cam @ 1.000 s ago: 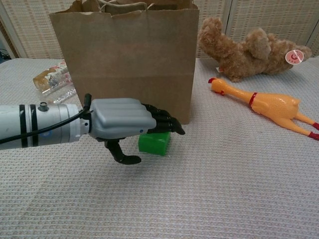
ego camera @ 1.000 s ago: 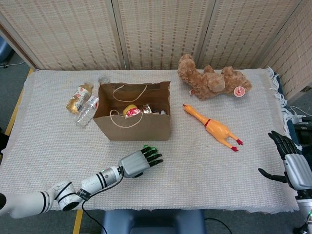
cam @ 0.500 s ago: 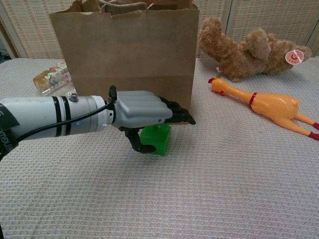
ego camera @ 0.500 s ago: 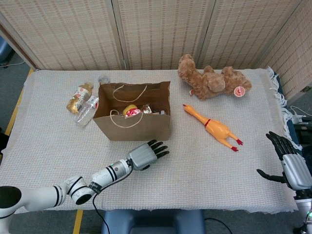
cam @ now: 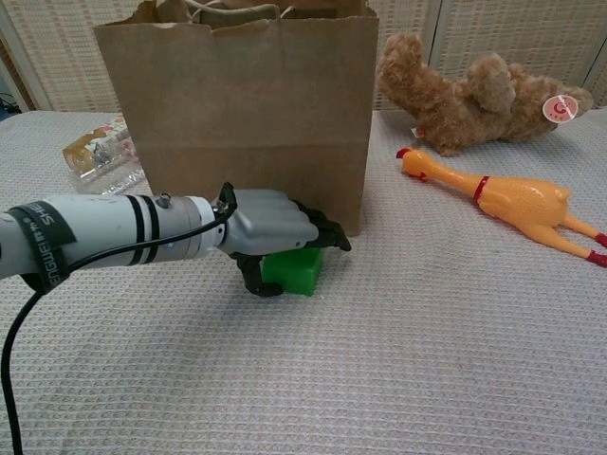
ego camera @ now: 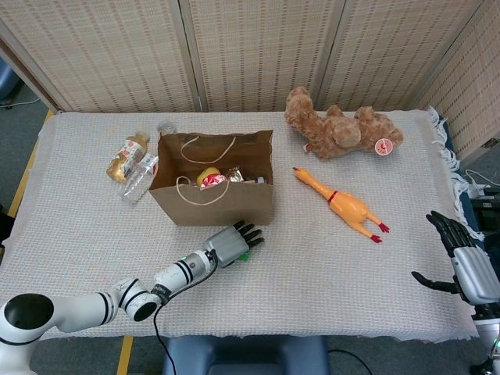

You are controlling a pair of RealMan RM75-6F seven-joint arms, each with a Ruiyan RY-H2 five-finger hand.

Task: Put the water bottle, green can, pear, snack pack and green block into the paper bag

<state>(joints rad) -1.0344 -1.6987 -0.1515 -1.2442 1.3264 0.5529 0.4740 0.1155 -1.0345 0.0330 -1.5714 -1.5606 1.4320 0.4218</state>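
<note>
left robot hand (cam: 275, 232): fingers draped over green block (cam: 292, 270), thumb against its near side, firm grip cannot be told | green block: on surface (ego camera: 312, 273), at paper bag's (ego camera: 212, 187) 6 o'clock | right robot hand (ego camera: 461, 254): fingers spread, empty, at surface's 4 o'clock edge

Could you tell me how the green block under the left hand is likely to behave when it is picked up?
The green block looks rigid and flat-sided, so it probably won't roll. Its smooth faces might slip in the left hand.
</note>
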